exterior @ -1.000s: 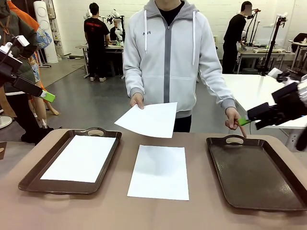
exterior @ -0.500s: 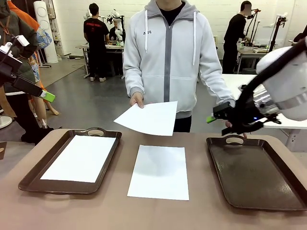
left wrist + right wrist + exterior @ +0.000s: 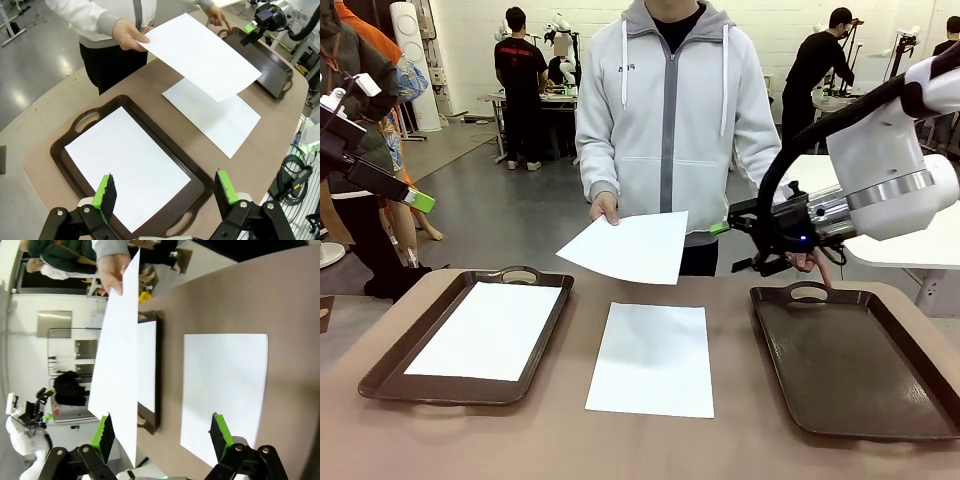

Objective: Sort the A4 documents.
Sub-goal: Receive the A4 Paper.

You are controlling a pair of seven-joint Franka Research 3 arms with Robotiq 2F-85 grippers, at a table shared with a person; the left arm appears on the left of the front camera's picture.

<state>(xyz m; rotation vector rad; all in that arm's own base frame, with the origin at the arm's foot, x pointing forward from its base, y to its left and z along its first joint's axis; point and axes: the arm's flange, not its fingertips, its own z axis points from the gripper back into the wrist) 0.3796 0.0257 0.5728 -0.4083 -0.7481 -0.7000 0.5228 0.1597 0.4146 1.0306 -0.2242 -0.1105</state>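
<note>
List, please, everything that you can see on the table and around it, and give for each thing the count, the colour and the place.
A4 documents: 3, white; one in the left tray, one flat on the table between the trays, one held above the table by the person.
left tray: 1, dark brown; table's left side.
right tray: 1, dark brown; table's right side.
table: 1, brown; under the trays.
person: 1, light grey hoodie; far side.
holding hand: 1; grips the raised sheet.
pointing hand: 1; at the right tray's far handle.
left gripper: 1, black, green pads; open, above the left tray.
right gripper: 1, black, green pads; open, raised near the pointing hand.
</note>
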